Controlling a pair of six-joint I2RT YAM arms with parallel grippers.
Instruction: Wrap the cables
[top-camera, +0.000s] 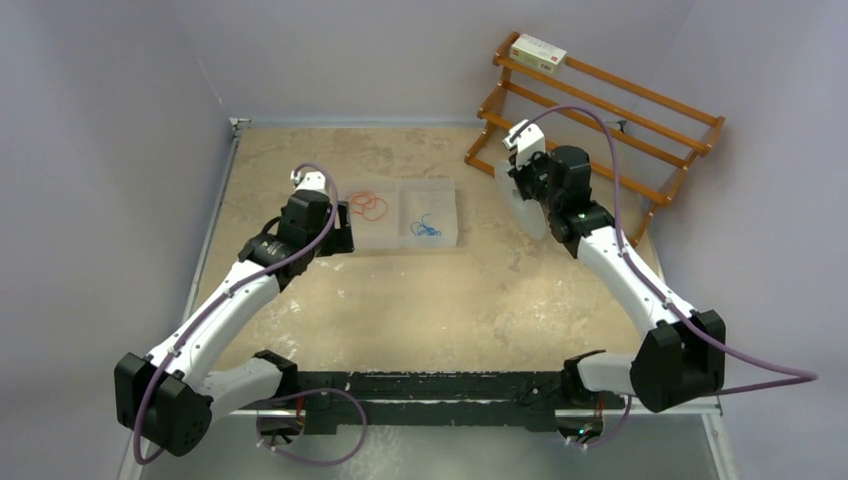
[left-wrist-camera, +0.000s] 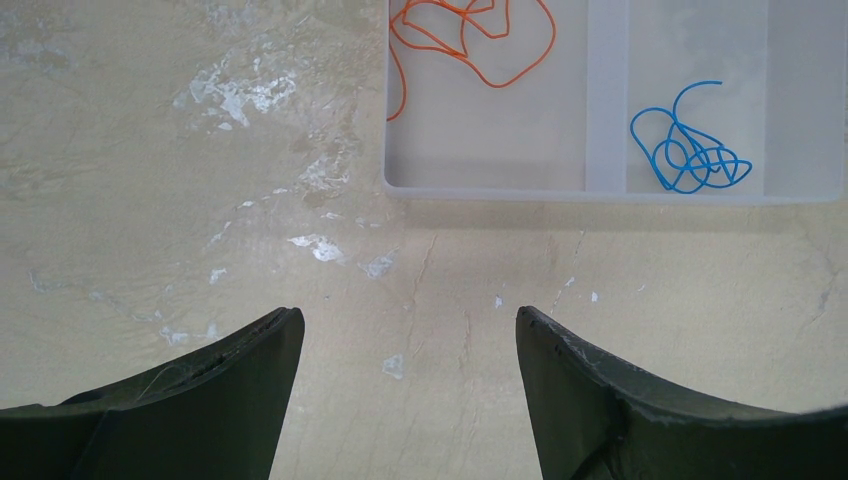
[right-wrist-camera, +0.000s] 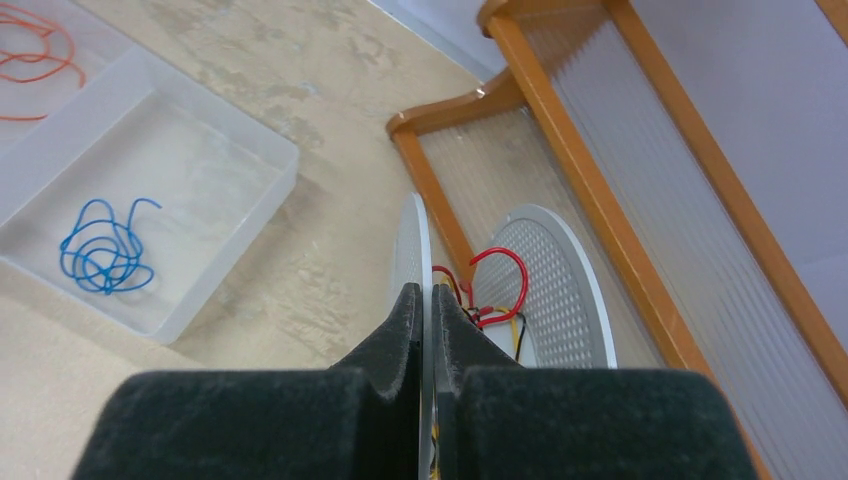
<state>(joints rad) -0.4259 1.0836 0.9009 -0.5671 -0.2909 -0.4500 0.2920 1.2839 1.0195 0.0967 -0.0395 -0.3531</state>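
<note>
**Left gripper (left-wrist-camera: 408, 315) spread wide over bare table (left-wrist-camera: 150, 200), two-compartment tray (left-wrist-camera: 605, 110) beyond**

Along the bottom edge, two dark curved fingers (left-wrist-camera: 230, 400), set far apart, gripping nothing, only pale table between the tips. Beige marbled surface, flecked with white patches and fine cracks. At upper right, well apart from the fingertips, the clear plastic tray, lying flat, split by one divider, cut off by the top and right edges of frame. In the compartment toward frame left, an orange cable (left-wrist-camera: 497, 84): a loose tangle of open loops, partly out of frame at the top. In the other compartment, a blue cable (left-wrist-camera: 690, 158): bunched into a small knot of loops, one free end curling upward. Cables apart, divider between.
</note>
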